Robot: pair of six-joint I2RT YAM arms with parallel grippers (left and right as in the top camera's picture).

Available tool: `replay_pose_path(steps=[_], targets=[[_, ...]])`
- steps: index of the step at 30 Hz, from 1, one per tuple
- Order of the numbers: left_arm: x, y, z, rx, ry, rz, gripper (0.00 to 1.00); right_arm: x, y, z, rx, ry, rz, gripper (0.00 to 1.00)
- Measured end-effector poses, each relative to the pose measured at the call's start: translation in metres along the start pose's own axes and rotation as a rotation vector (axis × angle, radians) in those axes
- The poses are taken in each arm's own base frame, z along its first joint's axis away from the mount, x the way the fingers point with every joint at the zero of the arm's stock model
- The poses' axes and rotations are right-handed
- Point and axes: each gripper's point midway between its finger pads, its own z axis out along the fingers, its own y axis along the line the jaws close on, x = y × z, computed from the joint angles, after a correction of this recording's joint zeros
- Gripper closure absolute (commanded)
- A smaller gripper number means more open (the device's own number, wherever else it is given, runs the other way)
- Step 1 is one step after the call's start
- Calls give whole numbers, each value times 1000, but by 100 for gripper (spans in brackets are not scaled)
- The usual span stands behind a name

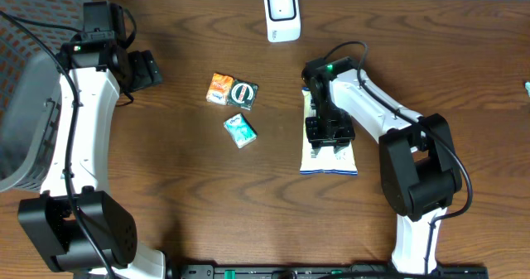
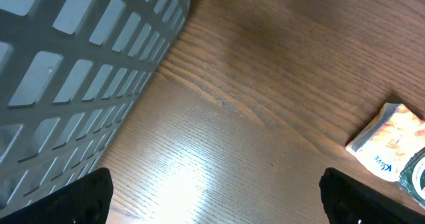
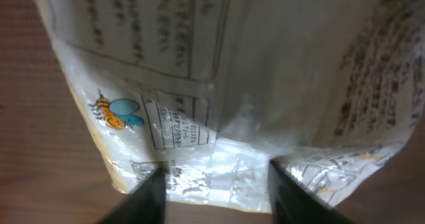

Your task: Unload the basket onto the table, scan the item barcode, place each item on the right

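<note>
The white printed packet lies flat on the wooden table, right of centre in the overhead view. The right gripper is down on it, jaws partly apart, fingertips over its printed face. At upper left the left gripper gapes wide, empty.

Overhead view: lighting is even and moderately bright, falling from above; only soft, faint shadows lie on the table.

Left wrist view: a broad white glare patch sits on the wood between the left fingertips. The fingertips themselves are dark and blurred at the lower corners. Beyond them the grain is sharp.

Right wrist view: dim and out of focus throughout. The packet beyond the right fingertips shows smeared print, with sheen on the film between them. These fingertips read as black silhouettes.
</note>
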Motion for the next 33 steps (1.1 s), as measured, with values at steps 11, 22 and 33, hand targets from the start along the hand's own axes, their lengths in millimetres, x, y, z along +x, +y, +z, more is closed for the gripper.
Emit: replay_pose_path(steps=[11, 22, 33], targets=[[0, 0, 0, 0, 0, 0, 2, 8, -28, -2, 111, 33, 31, 12], [0, 0, 0, 0, 0, 0, 2, -17, -38, -37, 50, -40, 63, 49], [0, 0, 0, 0, 0, 0, 2, -48, -10, -45, -92, -159, -12, 80]])
